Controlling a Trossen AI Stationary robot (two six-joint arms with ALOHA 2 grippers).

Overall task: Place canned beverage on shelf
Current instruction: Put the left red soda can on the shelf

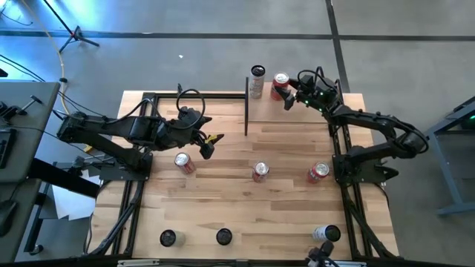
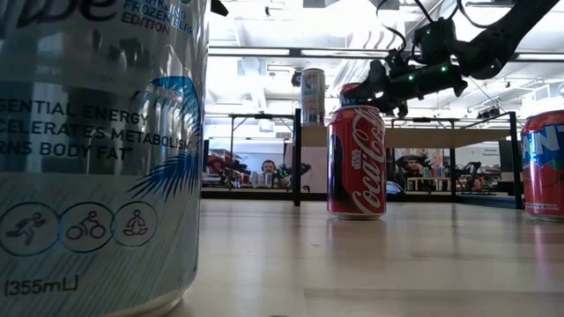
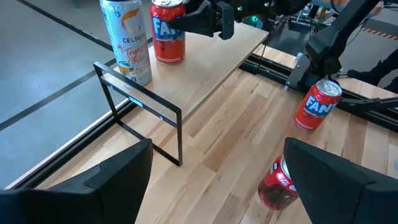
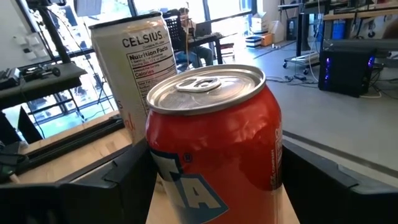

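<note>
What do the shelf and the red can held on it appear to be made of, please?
The shelf: a pale wood board, matte with visible grain, on thin black uprights that look like painted metal. The red Fanta can: probably aluminium, given its brushed silver pull-tab lid and glossy printed wall, gripped by the right end effector.

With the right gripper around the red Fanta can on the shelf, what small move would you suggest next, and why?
Probably open the right gripper and back it away. The red Fanta can already stands upright on the shelf beside the Celsius can, with the fingers closed on its sides, so it likely needs only releasing. The left gripper waits open over the table.
</note>
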